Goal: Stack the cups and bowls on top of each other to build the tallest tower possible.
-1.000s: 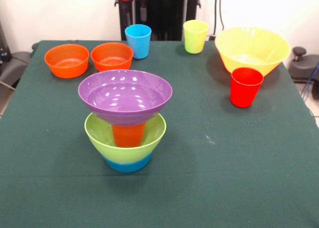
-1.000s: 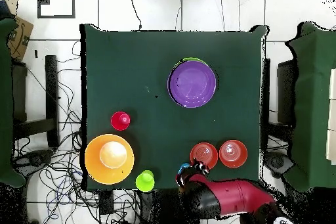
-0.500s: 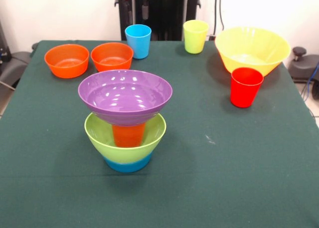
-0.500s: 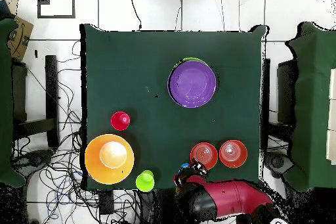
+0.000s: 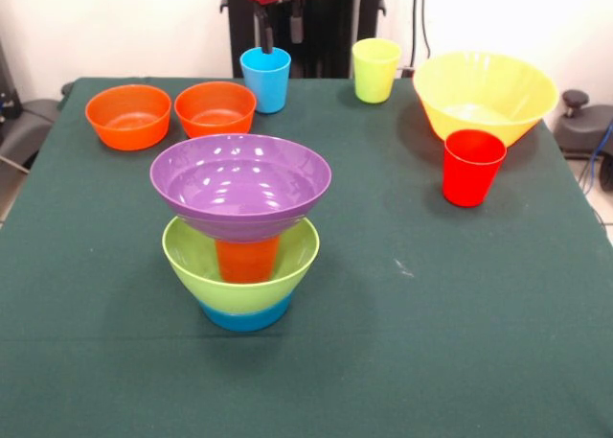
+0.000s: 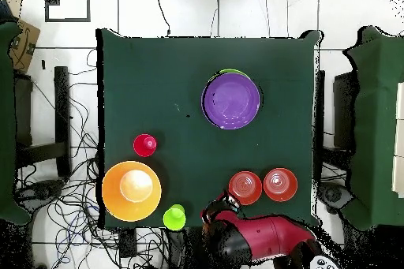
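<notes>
The tower stands at the table's near middle: a small blue bowl (image 5: 245, 314) lowest, then the lime green bowl (image 5: 190, 251), an orange cup (image 5: 247, 260) and the wide purple bowl (image 5: 240, 182) on top. From overhead only the purple bowl (image 6: 231, 100) and a thin arc of the lime green bowl's rim show. My gripper (image 5: 278, 26) hangs open and empty just above and behind the light blue cup (image 5: 265, 79) at the table's far edge. In the overhead view the gripper (image 6: 217, 207) hides that cup. The yellow-green cup (image 5: 375, 70), the red cup (image 5: 472, 167), the largest yellow bowl (image 5: 485, 95) and two small orange bowls (image 5: 128, 116) (image 5: 215, 108) stand loose.
The two orange bowls (image 6: 245, 187) (image 6: 280, 184) sit beside the arm (image 6: 264, 238). The yellow bowl (image 6: 132, 191), the red cup (image 6: 145, 145) and the yellow-green cup (image 6: 174, 217) group at the other corner. Cables lie on the floor around the table (image 6: 158, 76).
My gripper has shifted level to the right in the front view, so its fingers now show above the light blue cup. The cups, bowls and tower have not moved.
</notes>
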### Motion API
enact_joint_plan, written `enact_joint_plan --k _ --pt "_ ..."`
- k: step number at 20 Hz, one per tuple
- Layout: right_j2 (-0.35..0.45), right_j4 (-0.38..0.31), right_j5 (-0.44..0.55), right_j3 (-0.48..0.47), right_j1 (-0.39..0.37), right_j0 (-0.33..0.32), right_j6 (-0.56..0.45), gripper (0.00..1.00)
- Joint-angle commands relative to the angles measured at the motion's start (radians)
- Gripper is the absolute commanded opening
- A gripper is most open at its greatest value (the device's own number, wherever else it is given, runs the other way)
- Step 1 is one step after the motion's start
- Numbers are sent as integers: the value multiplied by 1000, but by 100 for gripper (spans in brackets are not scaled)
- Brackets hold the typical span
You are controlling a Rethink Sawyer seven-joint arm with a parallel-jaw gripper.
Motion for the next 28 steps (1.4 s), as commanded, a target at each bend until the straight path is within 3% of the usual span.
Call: enact_joint_plan --k 1,14,28 --pt "-13 -4 -56 20 92 43 194 100" --pt "-191 -44 -32 -128 166 161 171 100" --pt "-245 -47 -63 -166 224 184 140 100"
